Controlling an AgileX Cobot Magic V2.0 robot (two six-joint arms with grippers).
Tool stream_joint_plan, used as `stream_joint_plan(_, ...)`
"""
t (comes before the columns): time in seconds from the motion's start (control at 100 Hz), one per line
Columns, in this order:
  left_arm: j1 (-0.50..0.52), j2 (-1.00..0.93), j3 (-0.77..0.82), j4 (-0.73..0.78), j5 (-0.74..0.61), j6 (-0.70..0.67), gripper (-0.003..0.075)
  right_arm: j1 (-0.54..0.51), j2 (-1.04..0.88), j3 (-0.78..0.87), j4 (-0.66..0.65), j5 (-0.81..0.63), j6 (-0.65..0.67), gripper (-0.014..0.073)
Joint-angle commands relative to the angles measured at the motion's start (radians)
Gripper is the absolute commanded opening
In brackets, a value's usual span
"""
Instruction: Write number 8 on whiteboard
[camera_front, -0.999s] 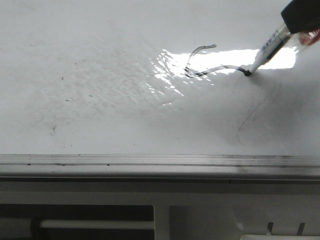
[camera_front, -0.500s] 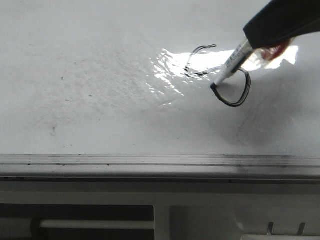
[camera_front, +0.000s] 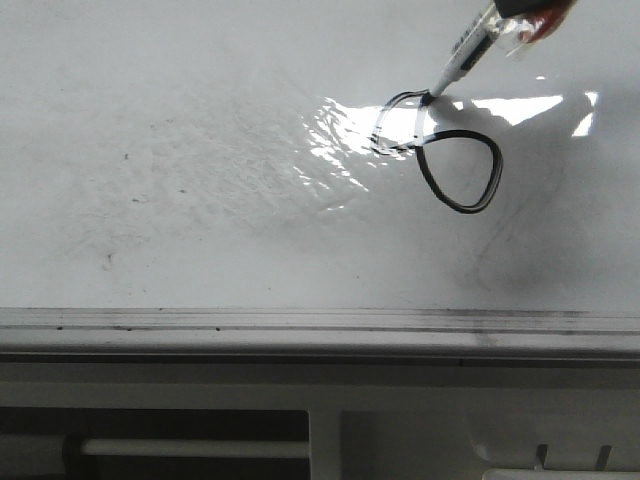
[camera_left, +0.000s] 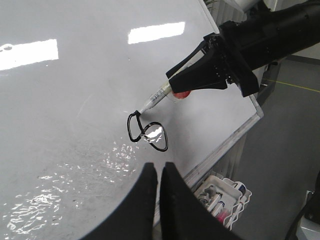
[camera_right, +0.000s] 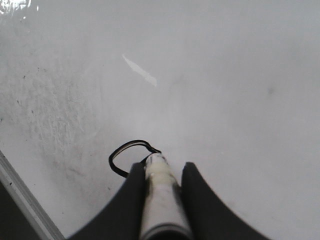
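Right gripper (camera_left: 172, 82) clamps marker (camera_front: 462, 57), tip on number 8 (camera_front: 445, 150).

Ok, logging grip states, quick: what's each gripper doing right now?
Left gripper: shut, holding nothing.
Right gripper: shut on the white-barrelled black marker.
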Motion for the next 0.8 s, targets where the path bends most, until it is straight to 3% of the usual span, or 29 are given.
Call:
stream_joint_plan(0.0, 0.0, 0.01, -0.029, -0.014, -0.05, -0.004, -0.002, -0.007, -0.02, -0.04, -0.064, -0.063, -0.014, -0.0043)
stream_joint_plan(0.19, 0.0, 0.017, -0.029, -0.014, -0.035, -0.004, 0.002, 0.127, -0.122, -0.128, -0.059, 0.058, -0.014, -0.0044)
stream_joint_plan(0.25, 0.0, 0.037, -0.029, -0.012, -0.027, -0.004, 0.0113, 0.181, -0.128, -0.155, -0.059, 0.124, -0.014, -0.0046)
stream_joint_plan(0.34, 0.0, 0.103, -0.029, -0.012, -0.001, -0.004, 0.0326, 0.247, -0.112, -0.177, -0.059, 0.235, -0.014, -0.0046)
stream_joint_plan(0.41, 0.0, 0.169, -0.044, -0.012, 0.038, 0.003, 0.0421, 0.301, -0.083, -0.18, -0.059, 0.298, -0.032, -0.0055)
stream_joint_plan(0.59, -0.002, 0.36, -0.144, -0.016, 0.217, 0.115, 0.0399, 0.417, -0.007, -0.186, -0.049, 0.347, -0.061, -0.0071)
stream_joint_plan(0.79, -0.002, 0.508, -0.251, -0.092, 0.314, 0.297, 0.0386, 0.486, 0.038, -0.189, -0.013, 0.336, -0.146, -0.0071)
